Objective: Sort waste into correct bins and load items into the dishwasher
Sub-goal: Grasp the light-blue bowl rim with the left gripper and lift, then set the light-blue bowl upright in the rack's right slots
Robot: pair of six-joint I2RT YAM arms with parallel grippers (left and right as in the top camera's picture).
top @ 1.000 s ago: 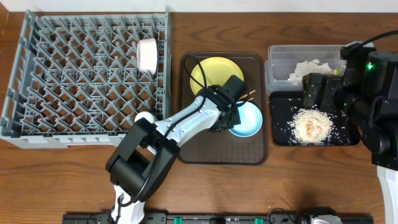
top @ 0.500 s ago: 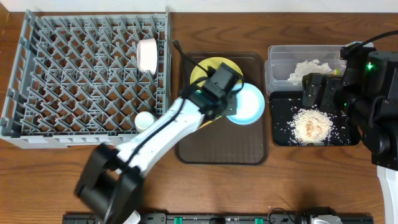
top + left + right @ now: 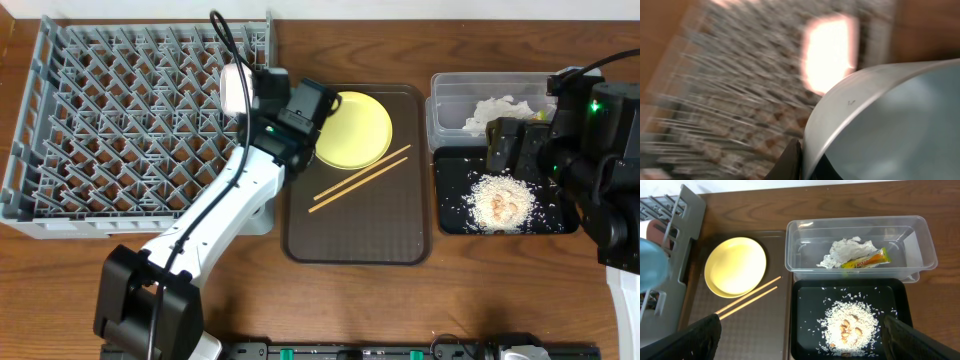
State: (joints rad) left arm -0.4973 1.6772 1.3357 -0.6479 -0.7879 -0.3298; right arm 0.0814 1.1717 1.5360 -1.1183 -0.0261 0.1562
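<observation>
My left gripper (image 3: 805, 162) is shut on the rim of the light blue bowl (image 3: 890, 125), which it holds in the air over the right edge of the grey dish rack (image 3: 120, 120). In the overhead view the left gripper (image 3: 275, 120) hides most of that bowl. A white bowl (image 3: 236, 88) stands on its side in the rack. The yellow plate (image 3: 355, 130) and two chopsticks (image 3: 360, 178) lie on the brown tray (image 3: 400, 240). The clear tub (image 3: 910, 235) holds tissue (image 3: 847, 250) and a wrapper (image 3: 867, 260). Rice (image 3: 850, 322) lies in the black tray (image 3: 805, 300), below my open, empty right gripper (image 3: 801, 330).
The rack's tall right wall (image 3: 687, 210) stands next to the brown tray's left side. The right arm's bulk (image 3: 600, 160) occupies the table's right edge beside both bins. Bare wooden table (image 3: 480, 290) runs along the front.
My left arm lifted the blue bowl off the brown tray and swung it left and back to the rack's right edge, uncovering the chopsticks. The right arm stayed still.
</observation>
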